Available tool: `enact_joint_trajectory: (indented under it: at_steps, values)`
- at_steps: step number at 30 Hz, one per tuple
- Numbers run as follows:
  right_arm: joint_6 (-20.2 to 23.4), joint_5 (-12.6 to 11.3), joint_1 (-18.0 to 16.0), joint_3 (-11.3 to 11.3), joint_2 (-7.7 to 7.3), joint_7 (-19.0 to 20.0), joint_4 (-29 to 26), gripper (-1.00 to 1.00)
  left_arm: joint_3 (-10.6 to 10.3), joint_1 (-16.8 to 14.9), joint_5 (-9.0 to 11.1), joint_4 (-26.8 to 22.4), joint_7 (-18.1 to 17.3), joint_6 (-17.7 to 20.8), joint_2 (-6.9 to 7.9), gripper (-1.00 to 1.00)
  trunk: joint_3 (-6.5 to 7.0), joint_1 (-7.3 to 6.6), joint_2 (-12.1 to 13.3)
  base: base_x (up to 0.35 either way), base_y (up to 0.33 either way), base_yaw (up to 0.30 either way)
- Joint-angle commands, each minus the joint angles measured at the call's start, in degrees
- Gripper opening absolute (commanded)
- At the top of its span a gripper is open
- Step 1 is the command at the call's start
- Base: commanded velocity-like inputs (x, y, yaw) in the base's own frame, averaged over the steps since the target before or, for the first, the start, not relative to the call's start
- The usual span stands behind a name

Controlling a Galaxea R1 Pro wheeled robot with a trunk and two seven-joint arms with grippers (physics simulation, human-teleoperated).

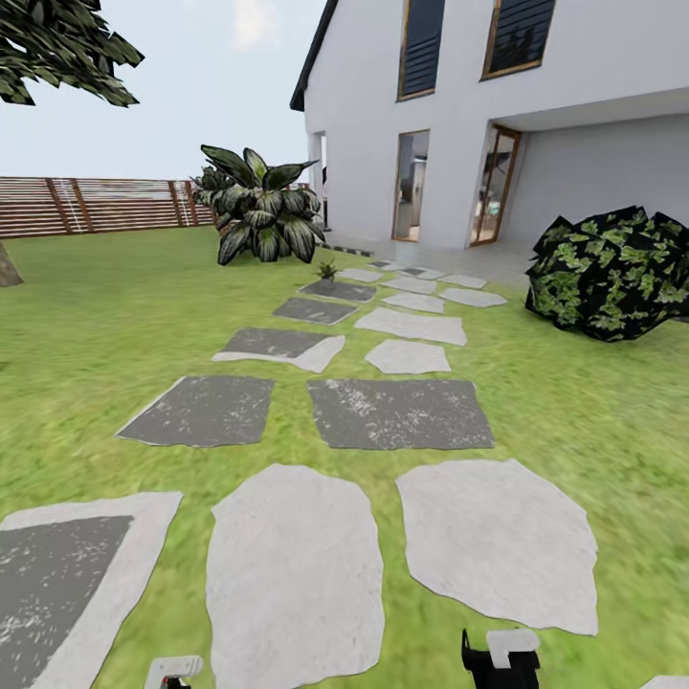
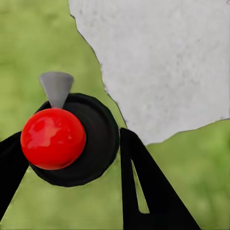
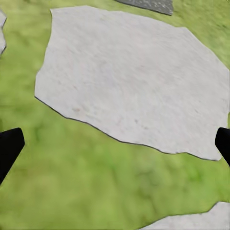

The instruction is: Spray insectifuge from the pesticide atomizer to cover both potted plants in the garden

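In the left wrist view, the pesticide atomizer is seen from its top end: a red round cap, a black body and a grey nozzle. My left gripper is shut on it, one black finger on each side. Its red top pokes up at the bottom edge of the head view. My right gripper is open over grass and a pale stone, with nothing between its fingertips; it also appears low in the head view. One small potted plant stands far ahead among the stepping stones.
Pale and dark stepping stones lead across the lawn toward the white house. A big dark leafy plant stands left of the path and a dark bush to the right. A brown slatted fence runs at the far left.
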Motion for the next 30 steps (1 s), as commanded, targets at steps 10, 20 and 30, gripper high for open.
enact_joint_trajectory:
  at_steps: [10,20,30]
  values:
    - [-0.13,0.59,-0.04,-0.36,0.01,-0.31,0.06,1.00,0.51,-0.02,-0.54,0.05,-0.18,-0.18,-0.01,-1.00,-0.05,0.02,-0.02,0.287,0.170,0.000]
    - [-0.13,0.60,-0.04,-0.36,0.01,-0.31,0.06,1.00,0.51,-0.03,-0.57,0.05,-0.18,-0.18,-0.01,-1.00,-0.05,0.02,-0.02,0.287,0.170,0.000]
    - [-0.13,0.68,-0.04,-0.36,0.01,-0.31,0.06,1.00,0.51,-0.03,-0.58,0.05,-0.18,-0.18,-0.01,-1.00,-0.05,0.02,-0.02,0.287,0.170,0.000]
